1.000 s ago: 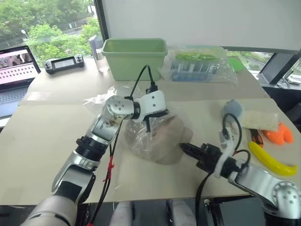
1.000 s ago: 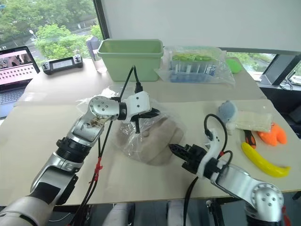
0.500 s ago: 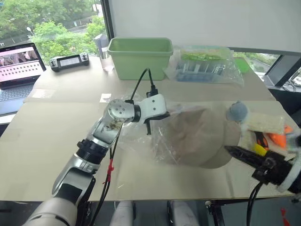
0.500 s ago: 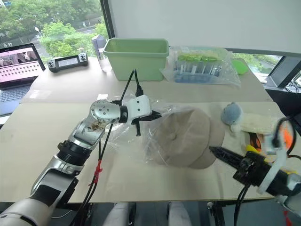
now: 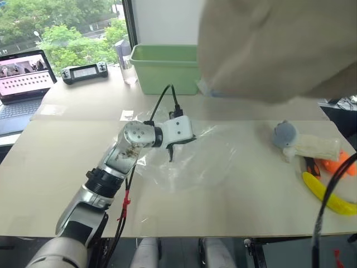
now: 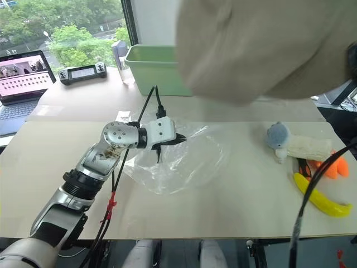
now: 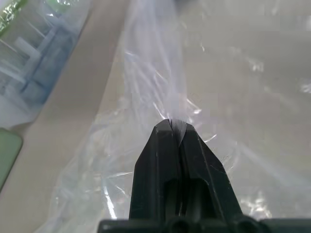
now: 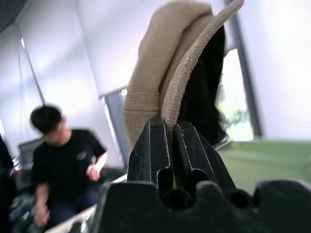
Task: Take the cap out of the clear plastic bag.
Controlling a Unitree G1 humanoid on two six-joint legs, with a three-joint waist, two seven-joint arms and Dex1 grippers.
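The beige cap (image 5: 279,50) hangs high above the table, close to the head camera, and covers the upper right of both eye views. In the right wrist view my right gripper (image 8: 167,124) is shut on the cap's brim edge (image 8: 165,63). The clear plastic bag (image 5: 195,162) lies limp and flat in the middle of the table with nothing in it. My left gripper (image 5: 177,146) is shut on the bag's far edge. The left wrist view shows its black fingertips (image 7: 165,133) pinching the film (image 7: 160,87).
A green tub (image 5: 162,53) stands at the back of the table. A blue-grey plush (image 5: 285,134), a white packet (image 5: 315,148), a banana (image 5: 329,198) and orange items (image 5: 348,164) lie at the right. A laptop (image 5: 22,72) and a controller (image 5: 83,71) are at the back left. A person (image 8: 68,165) sits in the background.
My right gripper has pulled the cap out of the bag to the right and lifted it high towards the camera. The bag has collapsed flat. My left gripper has kept its hold.
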